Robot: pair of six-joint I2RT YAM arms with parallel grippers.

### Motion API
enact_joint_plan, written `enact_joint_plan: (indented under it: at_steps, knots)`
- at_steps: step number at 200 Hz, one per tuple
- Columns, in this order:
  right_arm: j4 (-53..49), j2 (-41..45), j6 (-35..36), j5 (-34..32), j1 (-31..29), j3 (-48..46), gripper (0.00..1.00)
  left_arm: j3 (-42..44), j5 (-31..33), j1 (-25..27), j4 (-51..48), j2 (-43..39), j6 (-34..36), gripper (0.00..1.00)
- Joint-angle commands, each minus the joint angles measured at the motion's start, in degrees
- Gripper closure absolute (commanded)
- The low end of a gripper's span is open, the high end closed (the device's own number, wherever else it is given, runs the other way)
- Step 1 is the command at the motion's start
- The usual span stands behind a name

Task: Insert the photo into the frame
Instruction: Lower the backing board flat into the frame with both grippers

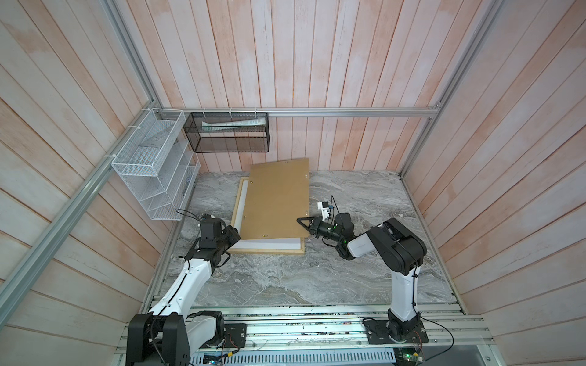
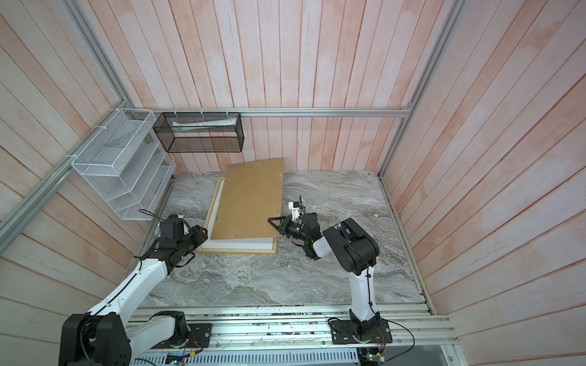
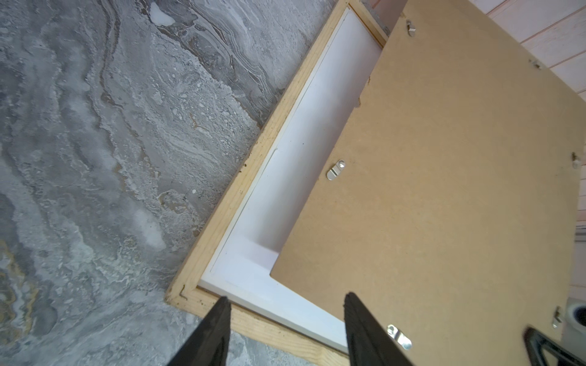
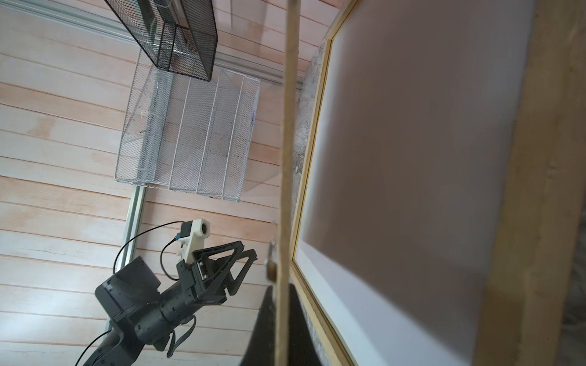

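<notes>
The frame of pale wood lies flat on the marble table, towards the back left. The photo rests inside it, white back up. A brown backing panel hangs tilted above them, its far end raised towards the wall. My right gripper is shut on the panel's right edge near its front corner. My left gripper stands open just over the frame's near left corner, holding nothing.
A white wire rack hangs on the left wall and a black mesh basket holding papers on the back wall. The marble table reaches forward to the metal rail where both arms are mounted.
</notes>
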State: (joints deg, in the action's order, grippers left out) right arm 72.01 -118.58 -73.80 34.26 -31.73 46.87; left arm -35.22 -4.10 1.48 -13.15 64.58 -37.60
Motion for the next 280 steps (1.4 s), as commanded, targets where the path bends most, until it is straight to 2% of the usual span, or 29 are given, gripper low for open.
enact_joint_plan:
  at_steps: [1, 48, 161, 280]
  knots:
    - [5.9, -2.4, -0.7, -2.4, -1.4, 2.9, 1.00, -1.1, -0.6, -0.6, -0.1, 0.4, 1.3, 0.41]
    - [6.1, -5.8, -2.2, -2.2, -2.8, 5.3, 1.00, -0.9, -1.3, -1.3, -0.3, 0.2, 1.6, 0.41]
    - [2.5, -8.0, -3.0, 0.3, -3.9, 8.4, 1.00, 0.2, -3.2, -1.8, 0.5, 0.3, 1.5, 0.41]
    - [1.4, -5.3, -2.7, -0.6, -5.6, 5.4, 1.00, 0.8, -4.2, -2.0, 0.9, -0.1, 1.1, 0.42]
